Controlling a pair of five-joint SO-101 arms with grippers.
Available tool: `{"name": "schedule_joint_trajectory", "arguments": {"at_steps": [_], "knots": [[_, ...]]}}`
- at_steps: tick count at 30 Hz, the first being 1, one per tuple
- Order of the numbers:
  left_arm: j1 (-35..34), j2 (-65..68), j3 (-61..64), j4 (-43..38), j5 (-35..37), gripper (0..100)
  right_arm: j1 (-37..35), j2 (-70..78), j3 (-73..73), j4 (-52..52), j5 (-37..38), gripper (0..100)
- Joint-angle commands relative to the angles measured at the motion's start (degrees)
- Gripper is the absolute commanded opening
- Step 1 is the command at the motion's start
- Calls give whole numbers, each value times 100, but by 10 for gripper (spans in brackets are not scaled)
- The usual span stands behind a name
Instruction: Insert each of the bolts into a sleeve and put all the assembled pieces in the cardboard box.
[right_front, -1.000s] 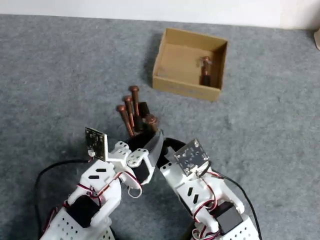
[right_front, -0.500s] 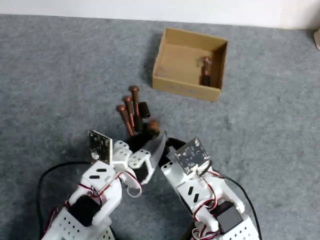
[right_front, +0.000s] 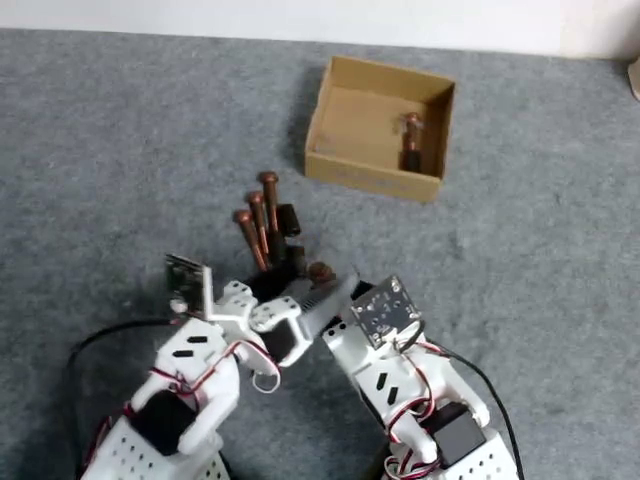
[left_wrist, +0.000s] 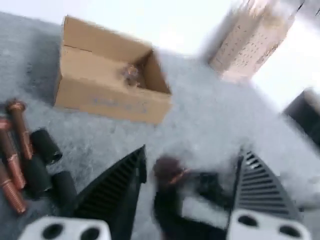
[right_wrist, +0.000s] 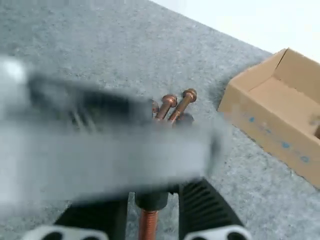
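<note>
Sleeve (right_wrist: 151, 201) with bolt (right_wrist: 146, 225) | clamped in right pincer (right_wrist: 157, 194) | left pincer (left_wrist: 192, 155) spread

Grey carpet (right_front: 120, 150) runs back to a plain white wall (right_front: 300, 15).

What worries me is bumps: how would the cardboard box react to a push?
Thin-walled, holding one assembled piece, the cardboard box is probably light and slides. The grey carpet may slow it. Low-walled, it likely won't tip.
</note>
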Motion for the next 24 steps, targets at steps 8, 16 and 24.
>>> {"name": "schedule_joint_trajectory", "arguments": {"at_steps": [8,16,24], "knots": [[-1411,-48,-699,255,-923,7,66,-57,101,-233,554,4],[-1886,-40,-629,677,-3086,24,892,-48,154,-505,422,4],[-1895,1042,-637,475,-3279,33,1358,-22,154,-620,141,4]]}}
